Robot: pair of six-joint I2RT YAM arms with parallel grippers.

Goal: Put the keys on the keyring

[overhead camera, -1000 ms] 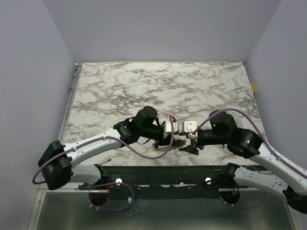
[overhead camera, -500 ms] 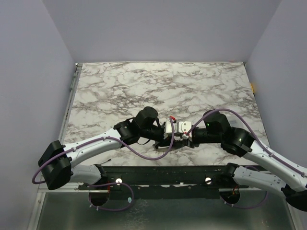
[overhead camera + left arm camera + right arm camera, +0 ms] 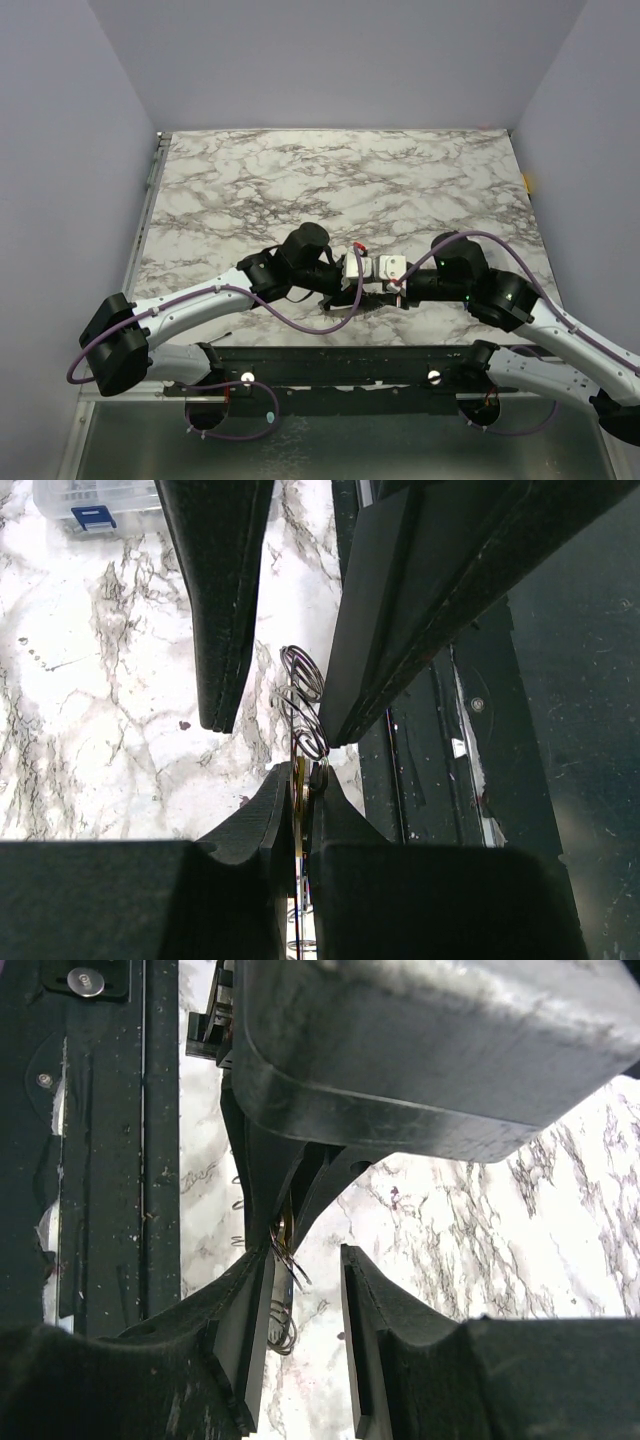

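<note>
Since half a second ago the right arm has drawn its wrist back a little toward its own side; the left arm has not shifted. From above, both arms reach in low with bent elbows, and the left gripper [image 3: 358, 291] and right gripper [image 3: 383, 290] meet nose to nose near the front edge of the marble table [image 3: 330, 180].

On the left wrist camera, the left gripper [image 3: 303, 770] is pinched tight on the keyring [image 3: 303, 705], with a yellow sliver of the key [image 3: 299, 783] in the same pinch. The right gripper [image 3: 275, 730] comes in opposite, fingers spread around the wire loops. A clear plastic box [image 3: 95, 500] sits beyond.

On the right wrist camera, the right gripper [image 3: 308, 1260] stands parted, the keyring [image 3: 290, 1265] against one finger, the left gripper [image 3: 283, 1222] clamped just above.
</note>
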